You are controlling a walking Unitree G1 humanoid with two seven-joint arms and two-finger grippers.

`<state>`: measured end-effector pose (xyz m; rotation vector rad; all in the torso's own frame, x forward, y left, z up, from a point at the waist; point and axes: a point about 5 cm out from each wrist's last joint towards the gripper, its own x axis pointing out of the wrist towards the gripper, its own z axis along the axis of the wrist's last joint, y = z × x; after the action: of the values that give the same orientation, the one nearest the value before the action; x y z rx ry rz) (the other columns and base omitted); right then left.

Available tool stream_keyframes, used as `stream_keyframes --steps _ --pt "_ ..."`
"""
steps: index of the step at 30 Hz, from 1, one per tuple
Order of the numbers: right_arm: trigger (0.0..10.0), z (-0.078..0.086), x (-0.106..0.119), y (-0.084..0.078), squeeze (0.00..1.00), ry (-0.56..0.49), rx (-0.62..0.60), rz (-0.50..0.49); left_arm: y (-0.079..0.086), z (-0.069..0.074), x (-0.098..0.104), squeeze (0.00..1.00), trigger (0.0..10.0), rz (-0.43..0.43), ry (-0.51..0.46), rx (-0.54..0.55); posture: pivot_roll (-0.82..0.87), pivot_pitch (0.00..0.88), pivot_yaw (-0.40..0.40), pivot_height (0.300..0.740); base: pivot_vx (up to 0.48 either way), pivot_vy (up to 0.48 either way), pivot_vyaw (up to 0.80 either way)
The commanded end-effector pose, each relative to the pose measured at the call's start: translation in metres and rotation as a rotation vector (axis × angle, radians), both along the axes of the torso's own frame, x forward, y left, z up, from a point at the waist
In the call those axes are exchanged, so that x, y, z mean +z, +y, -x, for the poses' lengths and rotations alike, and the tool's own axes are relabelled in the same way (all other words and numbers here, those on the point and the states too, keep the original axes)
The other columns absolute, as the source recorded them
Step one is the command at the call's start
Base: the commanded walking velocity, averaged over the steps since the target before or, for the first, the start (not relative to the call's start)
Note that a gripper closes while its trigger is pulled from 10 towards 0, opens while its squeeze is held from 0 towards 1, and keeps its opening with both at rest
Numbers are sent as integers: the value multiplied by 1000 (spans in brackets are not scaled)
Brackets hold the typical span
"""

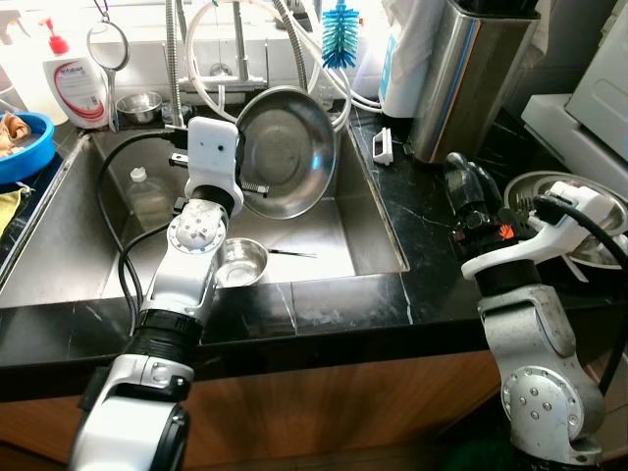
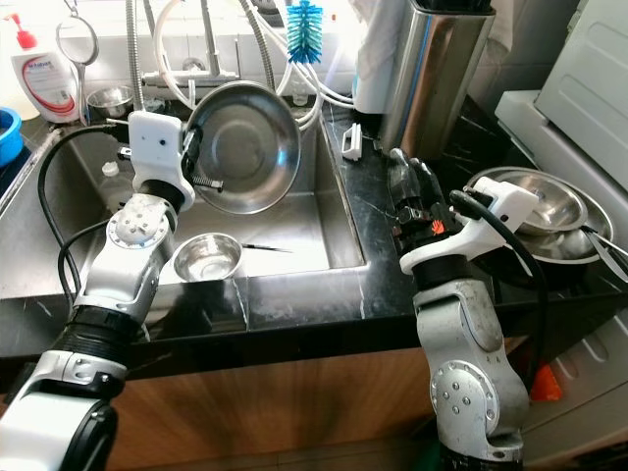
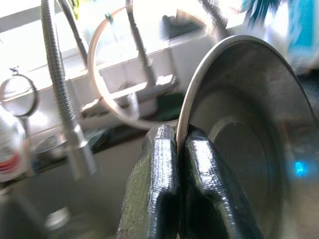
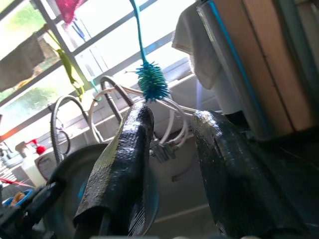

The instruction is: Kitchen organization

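Nearest you, the two silver arms reach up from the lower edge. Your left gripper (image 3: pixel 177 144) has its fingers pinched tight on the rim of the pan (image 1: pixel 285 149), holding it tilted on edge above the sink (image 1: pixel 378 231). A small bowl (image 1: pixel 241 263) sits on the sink floor just below it. Your right gripper (image 1: pixel 469 191) hovers over the black counter (image 1: pixel 422 221) with its fingers spread and nothing between them. A second pan (image 2: pixel 549 211) lies to its right. A blue brush (image 1: pixel 340 34) hangs behind the sink.
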<state>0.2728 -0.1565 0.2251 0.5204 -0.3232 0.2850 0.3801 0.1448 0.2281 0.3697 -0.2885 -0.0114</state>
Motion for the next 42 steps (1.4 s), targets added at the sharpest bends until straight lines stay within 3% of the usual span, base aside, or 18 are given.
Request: stream_keyframes --steps 1,2,6,11,16,19,30,37,38,39,40,42 --pt "10000 3 3 -1 0 -7 -10 12 0 -3 5 0 10000 -90 -29 24 15 38 -31 740 0 0 0" --pt "10000 4 2 -1 0 -5 -11 11 1 -5 -4 0 10000 -150 4 24 15 38 -31 740 0 0 0" --pt "10000 5 1 0 0 -4 -10 13 7 -9 -15 0 10000 -192 64 56 14 31 -26 740 0 0 0" --pt "10000 6 1 2 0 1 -9 17 19 -19 -31 0 10000 -169 200 115 13 32 -24 740 0 0 0" --pt "10000 7 0 2 0 4 -14 19 25 -21 -46 0 10000 -161 312 142 6 31 -17 740 0 0 0" --pt "10000 8 0 1 0 6 -19 20 27 -21 -50 0 10000 -127 346 153 6 34 -18 740 0 0 0" --pt "10000 7 -3 1 0 20 -22 33 27 -17 -72 0 10000 -140 462 157 8 38 -20 740 0 0 0" --pt "10000 7 -5 -1 0 31 -33 35 26 -16 -77 0 10000 -124 484 144 4 42 -21 740 0 0 0" --pt "10000 7 -5 -1 0 33 -34 36 25 -16 -77 745 10000 -121 486 141 4 45 -23 740 0 0 0" --pt "10000 7 -5 -1 0 34 -35 36 25 -16 -77 745 10000 -118 488 140 4 45 -23 740 0 0 0" --pt "10000 6 -6 -1 0 37 -36 37 25 -16 -78 976 10000 -116 489 138 4 45 -23 740 0 0 0" --pt "10000 6 -6 -2 0 41 -39 38 25 -16 -78 1000 10000 -112 492 136 4 47 -23 740 0 0 0"
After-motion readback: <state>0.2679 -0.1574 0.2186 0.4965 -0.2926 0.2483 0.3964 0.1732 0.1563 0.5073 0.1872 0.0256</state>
